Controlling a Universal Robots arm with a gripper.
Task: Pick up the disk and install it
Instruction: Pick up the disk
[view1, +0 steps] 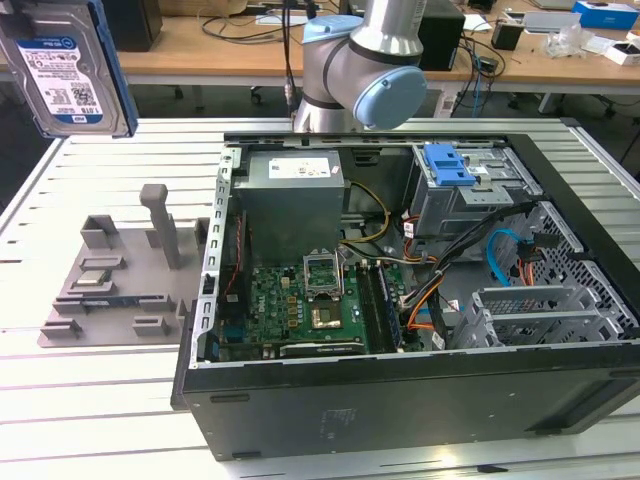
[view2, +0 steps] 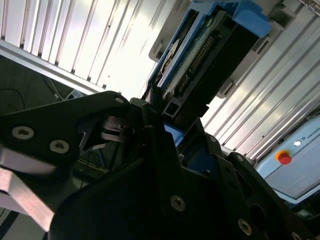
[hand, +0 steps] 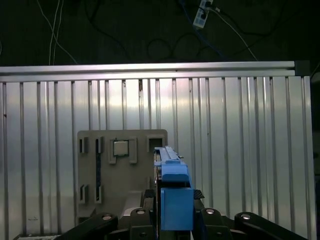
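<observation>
The ribbed desk (view1: 130, 150) carries an open computer case (view1: 400, 410) and, to the exterior view's left, a grey holder plate (view1: 115, 310). The disk (view1: 65, 65) hangs above that plate, clamped edge-on in the hand (hand: 174, 196). The carry probably needs a firm, square grip, with the blue rails kept clear. The disk's blue-and-white label (view1: 60, 85) bears barcodes and fine print.

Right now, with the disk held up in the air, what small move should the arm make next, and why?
Probably carry the disk toward the exterior view's right, over the open computer case: the gripper holds it above the grey tray, away from the case.
</observation>
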